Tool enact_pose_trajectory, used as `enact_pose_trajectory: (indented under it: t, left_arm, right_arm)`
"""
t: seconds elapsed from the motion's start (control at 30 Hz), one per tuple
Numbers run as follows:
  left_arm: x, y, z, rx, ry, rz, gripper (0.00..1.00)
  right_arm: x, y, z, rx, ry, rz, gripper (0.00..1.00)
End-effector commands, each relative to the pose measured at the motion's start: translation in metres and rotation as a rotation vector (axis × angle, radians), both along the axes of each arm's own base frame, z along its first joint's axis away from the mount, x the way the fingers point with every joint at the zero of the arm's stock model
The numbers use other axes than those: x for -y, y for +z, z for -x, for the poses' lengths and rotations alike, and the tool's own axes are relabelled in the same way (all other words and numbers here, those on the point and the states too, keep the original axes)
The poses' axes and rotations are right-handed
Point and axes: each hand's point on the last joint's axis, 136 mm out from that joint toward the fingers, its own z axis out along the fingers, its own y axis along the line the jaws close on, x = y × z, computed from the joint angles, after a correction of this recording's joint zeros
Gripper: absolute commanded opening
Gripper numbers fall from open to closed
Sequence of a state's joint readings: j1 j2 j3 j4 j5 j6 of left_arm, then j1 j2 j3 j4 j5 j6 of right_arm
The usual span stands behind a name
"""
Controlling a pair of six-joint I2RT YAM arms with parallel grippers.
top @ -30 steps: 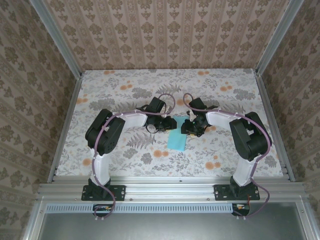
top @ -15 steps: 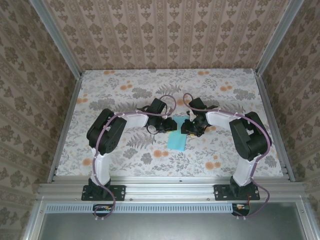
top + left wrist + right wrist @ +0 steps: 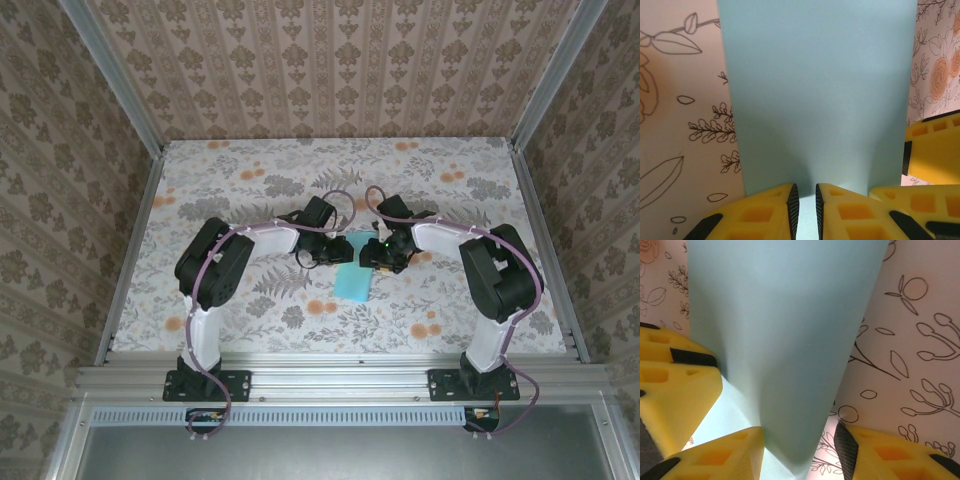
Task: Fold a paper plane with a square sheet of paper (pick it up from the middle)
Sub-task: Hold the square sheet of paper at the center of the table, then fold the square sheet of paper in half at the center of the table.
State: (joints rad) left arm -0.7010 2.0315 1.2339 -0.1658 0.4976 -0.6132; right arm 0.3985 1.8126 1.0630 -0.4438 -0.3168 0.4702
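The square sheet of paper (image 3: pixel 352 278) lies mid-table as a narrow light turquoise strip, partly folded, its far end under both grippers. My left gripper (image 3: pixel 334 252) sits on the strip's left side. In the left wrist view the paper (image 3: pixel 820 85) spreads ahead, and my left gripper (image 3: pixel 805 202) has its jaws a narrow gap apart with pale paper showing between them. My right gripper (image 3: pixel 373 255) is at the right side. In the right wrist view a curled fold of paper (image 3: pixel 790 330) rises between my right gripper's (image 3: pixel 799 450) wide open jaws, clear of the right pad.
The floral tabletop (image 3: pixel 250 190) runs out all around the paper. Patterned walls and aluminium rails (image 3: pixel 130 230) bound it on three sides. The two grippers stand close together, and each one's yellow fingers (image 3: pixel 935 150) appear in the other's wrist view.
The left gripper has edged right toward the paper, and its jaws have narrowed a little. The right gripper has stayed in place and its jaws have widened.
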Motion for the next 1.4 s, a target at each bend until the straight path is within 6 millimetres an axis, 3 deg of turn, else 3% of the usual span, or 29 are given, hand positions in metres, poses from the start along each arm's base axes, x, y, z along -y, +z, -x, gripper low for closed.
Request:
enact_pose_trajectory:
  t: [0.0,0.2,0.43,0.57,0.73,1.23,1.37]
  left_arm:
    - [-0.035,-0.062,0.024,-0.09,-0.005,-0.216,0.21]
    - [-0.038,-0.067,0.025,-0.087,-0.011,-0.236,0.21]
    - [-0.039,-0.07,0.027,-0.09,-0.02,-0.242,0.21]
    - [-0.038,-0.069,0.027,-0.089,-0.022,-0.24,0.21]
    - [-0.039,-0.069,0.028,-0.088,-0.023,-0.242,0.21]
    - [-0.044,-0.078,0.03,-0.093,-0.032,-0.276,0.21]
    - [-0.043,-0.078,0.029,-0.094,-0.032,-0.277,0.21]
  right_arm:
    - [0.015,-0.003,0.013,-0.026,-0.024,0.038,0.48]
    - [0.012,0.032,0.009,0.054,-0.092,-0.089,0.46]
    - [-0.023,0.061,-0.003,0.09,-0.17,-0.406,0.24]
    - [-0.031,0.047,-0.009,0.052,-0.181,-0.444,0.14]
    - [-0.029,0.028,-0.012,0.029,-0.165,-0.39,0.12]
    - [0.016,-0.025,0.004,-0.016,-0.159,-0.137,0.11]
    - [0.015,-0.018,0.004,-0.01,-0.162,-0.167,0.11]
